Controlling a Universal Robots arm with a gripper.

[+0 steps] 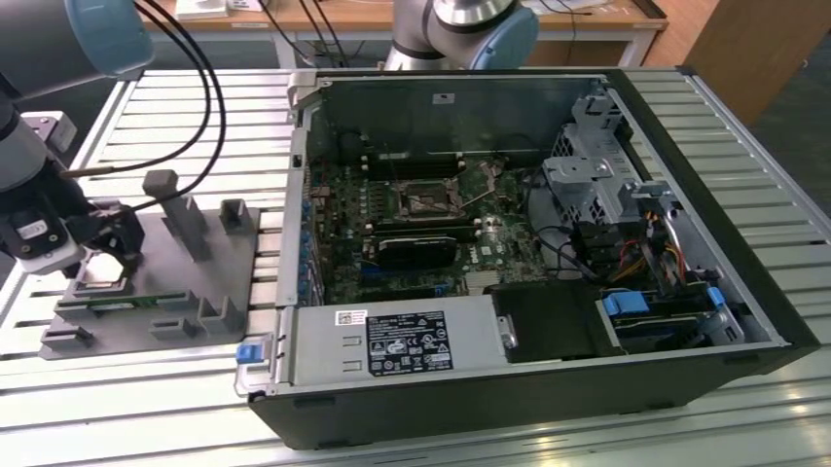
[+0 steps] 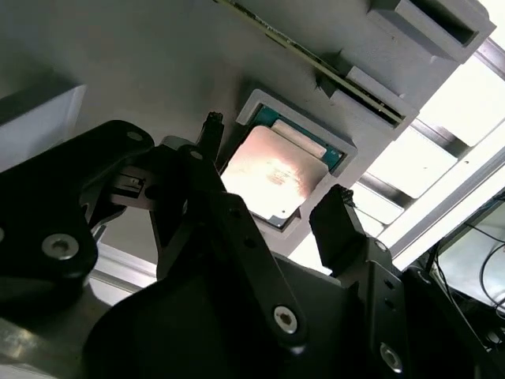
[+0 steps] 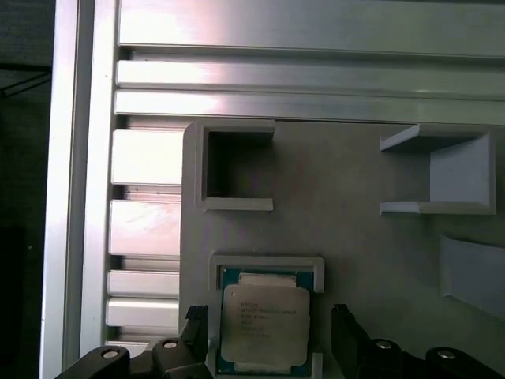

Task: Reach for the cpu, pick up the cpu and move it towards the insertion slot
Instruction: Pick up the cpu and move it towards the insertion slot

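A slatted metal table [image 1: 169, 107] carries an open computer case [image 1: 702, 146] and, at the exterior view's left, a grey plate [image 1: 247, 263] with moulded blocks. The one arm reaches down over that plate, its wrist turned so that the black pincer [image 1: 104, 258] points at the plate's surface, with dark cables trailing up behind it. The pincer is released: its two fingers [image 3: 343, 335] stand spread, one on each side of the single chip [image 3: 264, 322], and both wrist views show a gap between each fingertip and the chip. The chip [image 2: 272, 170] lies flat, silver top upward, in a shallow square nest directly between and just below the fingertips, and has not been lifted. Beyond the fingertips on the same plate, the first wrist view shows two open-sided pockets [image 3: 237, 170], both hollow. The one socket [image 1: 425, 202], a metal-framed square with a dark centre, sits on the board inside the case, well apart from the pincer, toward the exterior view's right.
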